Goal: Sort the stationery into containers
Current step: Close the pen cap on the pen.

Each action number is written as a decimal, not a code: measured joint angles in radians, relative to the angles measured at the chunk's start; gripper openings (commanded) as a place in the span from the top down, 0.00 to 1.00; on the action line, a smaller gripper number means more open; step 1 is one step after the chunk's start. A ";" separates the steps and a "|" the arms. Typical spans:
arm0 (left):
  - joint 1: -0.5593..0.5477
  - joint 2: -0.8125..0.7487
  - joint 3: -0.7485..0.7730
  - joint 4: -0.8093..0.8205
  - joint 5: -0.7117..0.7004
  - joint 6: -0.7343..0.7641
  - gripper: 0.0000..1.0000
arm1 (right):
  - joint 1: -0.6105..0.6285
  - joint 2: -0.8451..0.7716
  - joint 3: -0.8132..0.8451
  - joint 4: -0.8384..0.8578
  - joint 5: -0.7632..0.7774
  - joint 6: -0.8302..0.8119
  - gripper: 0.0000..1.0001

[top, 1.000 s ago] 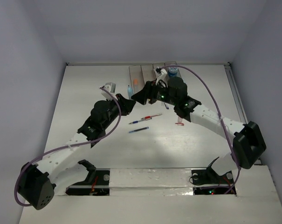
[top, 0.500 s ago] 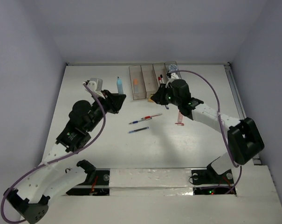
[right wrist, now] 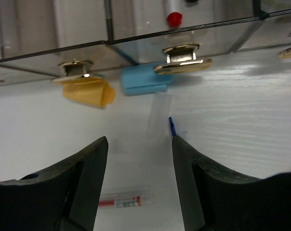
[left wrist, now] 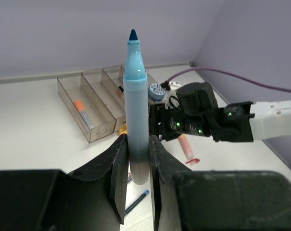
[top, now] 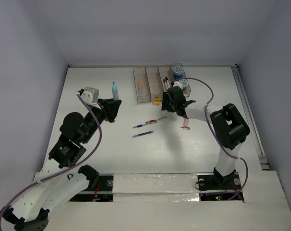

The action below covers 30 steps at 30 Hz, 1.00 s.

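Grippers off the bins, marker not yet sorted.
Left gripper (left wrist: 135,166), clamped on an upright light-blue marker (left wrist: 135,96), has swung left, away from the four bins (top: 154,82). Right gripper (right wrist: 138,144), jaws apart, has dropped to one yellow eraser (right wrist: 87,91) and one blue eraser (right wrist: 143,79), likely next. Three pens (top: 143,134) and one pink stick (top: 185,122) lie loose; two rolls (top: 183,85) are binned.

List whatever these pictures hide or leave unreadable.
- Left wrist view: the loose pens, partly hidden behind the left end effector's fingers.
- Right wrist view: the containers' contents, cut off by the top edge; only a red cap and part of a black one show.
- Top view: the blue block beside the containers, covered by the right end effector.
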 measured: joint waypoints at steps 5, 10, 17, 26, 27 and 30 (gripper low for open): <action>0.000 -0.003 -0.018 -0.015 0.013 0.014 1.00 | -0.004 0.076 0.045 0.018 0.068 -0.014 0.32; 0.000 -0.010 -0.020 -0.019 0.022 0.020 1.00 | -0.003 0.137 0.098 0.037 0.109 -0.034 0.32; 0.000 -0.017 -0.020 -0.018 0.036 0.028 1.00 | -0.003 0.171 0.128 0.074 0.133 -0.064 0.32; 0.000 -0.008 -0.020 -0.015 0.061 0.033 1.00 | -0.003 0.198 0.125 0.151 0.148 -0.086 0.44; 0.000 -0.005 -0.020 -0.015 0.064 0.034 1.00 | -0.003 0.200 0.124 0.159 0.150 -0.086 0.45; 0.000 0.005 -0.020 -0.014 0.068 0.034 1.00 | -0.003 0.200 0.107 0.195 0.152 -0.087 0.52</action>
